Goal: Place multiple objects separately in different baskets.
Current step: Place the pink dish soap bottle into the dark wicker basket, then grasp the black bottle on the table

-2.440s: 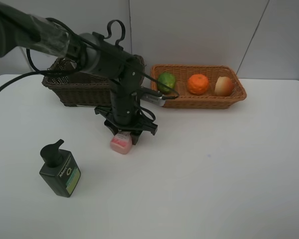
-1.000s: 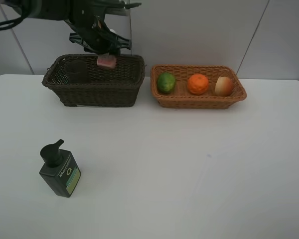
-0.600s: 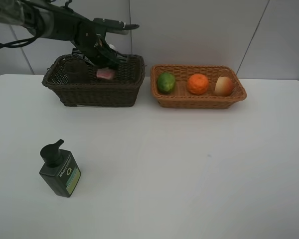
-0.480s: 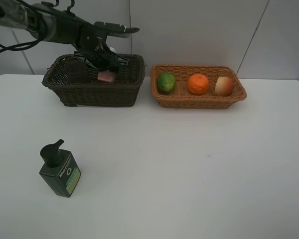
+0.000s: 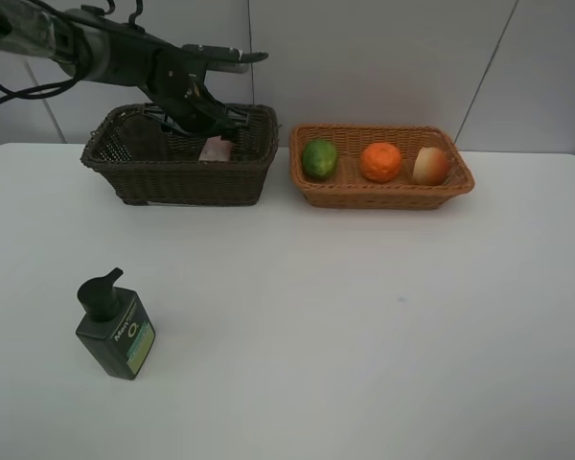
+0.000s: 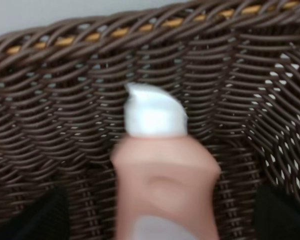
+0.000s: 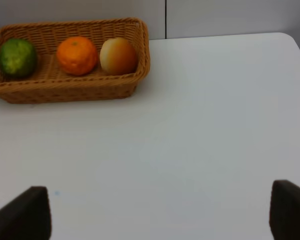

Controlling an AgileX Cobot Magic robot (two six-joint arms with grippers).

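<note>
Left gripper (image 5: 203, 113) sits over the dark brown basket (image 5: 177, 177), jaws spread wide, gripping nothing. Pink bottle (image 6: 162, 182) lies directly between and just ahead of the dark fingertips (image 6: 32, 217) in the left wrist view, inside that basket, not touched on either side; long axis runs away from the gripper, white cap (image 6: 154, 112) pointing at the woven wall, image blurred. From the high camera only a pale bit of it shows under the gripper. Right gripper (image 7: 160, 212) open, empty, above bare table (image 5: 383, 326), well apart from everything. Counts: two baskets, one dark, one light orange-brown basket (image 5: 381, 192) off to the left gripper's side; it holds three fruits in a row, one lime (image 5: 319, 158), one orange (image 5: 380, 162), one peach (image 5: 430, 166). One dark green pump bottle (image 5: 114, 326) upright on the table, far from both grippers, pump spout pointing up-right in the high view.
</note>
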